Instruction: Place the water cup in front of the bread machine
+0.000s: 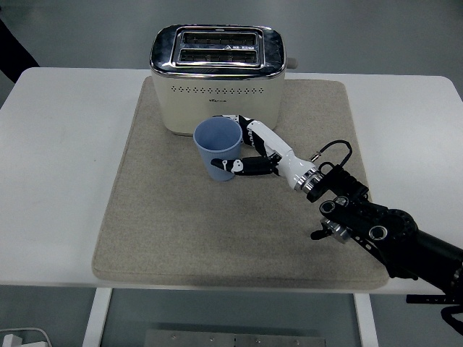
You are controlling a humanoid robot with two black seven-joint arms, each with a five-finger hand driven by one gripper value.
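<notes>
A light blue water cup [218, 148] stands upright, just in front of the cream and chrome bread machine [216, 79], over the beige mat [166, 217]. My right hand [242, 148] is shut on the cup from its right side, thumb low on the front wall and fingers wrapped behind it. Whether the cup's base touches the mat I cannot tell. The right arm [362, 220] stretches in from the lower right. No left arm shows.
The mat covers the middle of the white table [58, 181]. The bread machine stands at the mat's far edge, its lever knob [291, 63] on the right side. A dark sleeve of a person [11, 54] shows at the top left.
</notes>
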